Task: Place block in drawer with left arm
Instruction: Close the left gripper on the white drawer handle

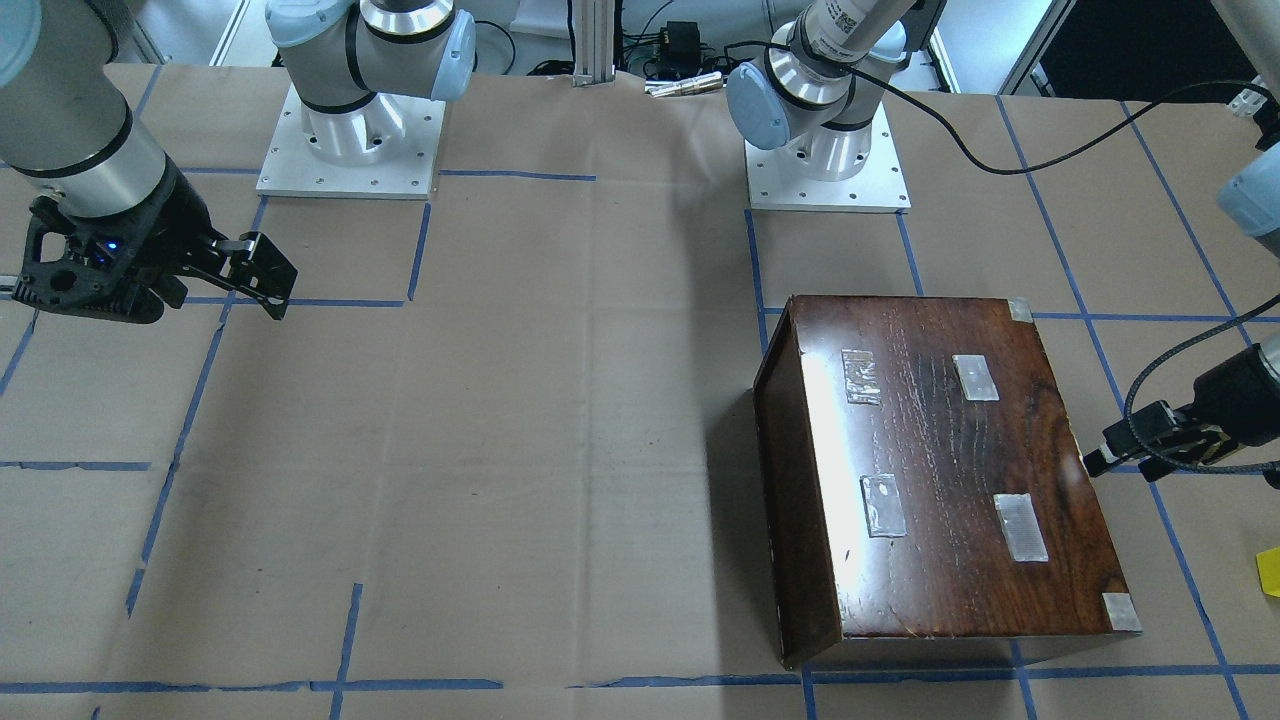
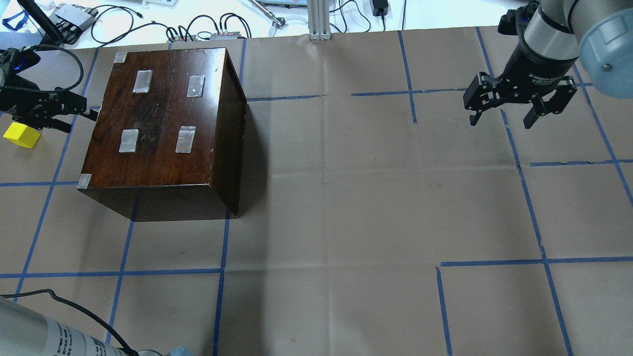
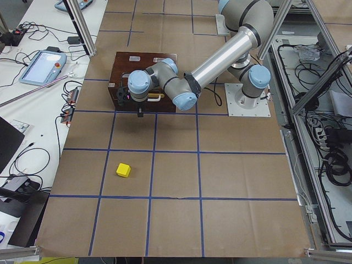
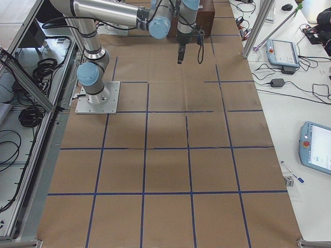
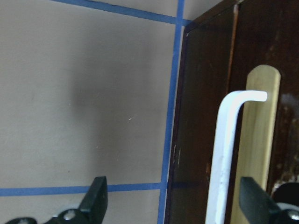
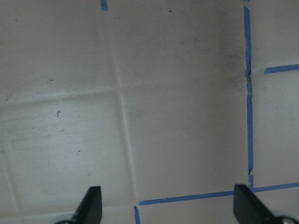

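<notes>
The yellow block (image 2: 21,135) lies on the paper left of the dark-wood box (image 2: 163,118); it also shows at the front view's right edge (image 1: 1268,572) and in the exterior left view (image 3: 123,170). The drawer is shut; only its dark front panel (image 5: 201,116) with a white handle (image 5: 224,154) over a pale notch shows. My left gripper (image 2: 79,116) is open and empty, level with that panel and just off the box's left side, beyond the block. Its fingertips (image 5: 98,196) frame the panel's edge. My right gripper (image 2: 502,118) is open and empty, far right.
The box top carries several silvery tape patches (image 2: 186,139). Blue tape lines cross the brown paper. Both arm bases (image 1: 350,130) stand at the robot's side of the table. Cables and devices (image 2: 207,29) lie beyond the far edge. A black cable trails to the left wrist (image 1: 1150,390).
</notes>
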Tool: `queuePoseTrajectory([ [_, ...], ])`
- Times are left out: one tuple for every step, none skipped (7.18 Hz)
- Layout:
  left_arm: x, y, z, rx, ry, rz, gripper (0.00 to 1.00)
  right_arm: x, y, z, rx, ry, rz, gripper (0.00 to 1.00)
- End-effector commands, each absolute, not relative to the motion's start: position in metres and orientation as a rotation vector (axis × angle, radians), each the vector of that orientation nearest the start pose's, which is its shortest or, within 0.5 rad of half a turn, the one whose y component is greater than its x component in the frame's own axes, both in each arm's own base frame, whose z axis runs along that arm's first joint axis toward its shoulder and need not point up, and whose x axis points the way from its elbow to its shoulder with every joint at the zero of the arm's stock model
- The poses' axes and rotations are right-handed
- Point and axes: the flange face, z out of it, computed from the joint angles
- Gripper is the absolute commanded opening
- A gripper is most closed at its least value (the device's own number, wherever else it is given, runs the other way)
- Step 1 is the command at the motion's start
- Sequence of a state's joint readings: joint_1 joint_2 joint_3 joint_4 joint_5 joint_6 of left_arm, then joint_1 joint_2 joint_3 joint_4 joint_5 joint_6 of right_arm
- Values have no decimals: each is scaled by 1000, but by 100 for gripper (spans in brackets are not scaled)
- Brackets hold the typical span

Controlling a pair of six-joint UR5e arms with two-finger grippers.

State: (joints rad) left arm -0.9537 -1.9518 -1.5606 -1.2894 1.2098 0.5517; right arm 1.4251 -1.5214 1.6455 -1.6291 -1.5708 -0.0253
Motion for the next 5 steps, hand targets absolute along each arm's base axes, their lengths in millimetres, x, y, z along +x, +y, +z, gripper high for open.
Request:
queuePoseTrajectory([
  [217, -599, 306, -124, 3499, -209, 99, 59, -517, 432, 190, 3129, 103, 100],
  [219, -600, 299, -130, 3505, -194, 99, 59, -517, 432, 190, 3129, 103, 100],
  [220, -601, 295, -130, 3509, -186, 99, 59, -517, 432, 190, 3128, 105, 100],
  [220, -601, 294, -128, 3510, -184, 99, 59, -517, 432, 190, 3128, 105, 100],
  [221, -601, 293, -131, 3511, -182, 99, 59, -517, 432, 190, 3129, 103, 100],
])
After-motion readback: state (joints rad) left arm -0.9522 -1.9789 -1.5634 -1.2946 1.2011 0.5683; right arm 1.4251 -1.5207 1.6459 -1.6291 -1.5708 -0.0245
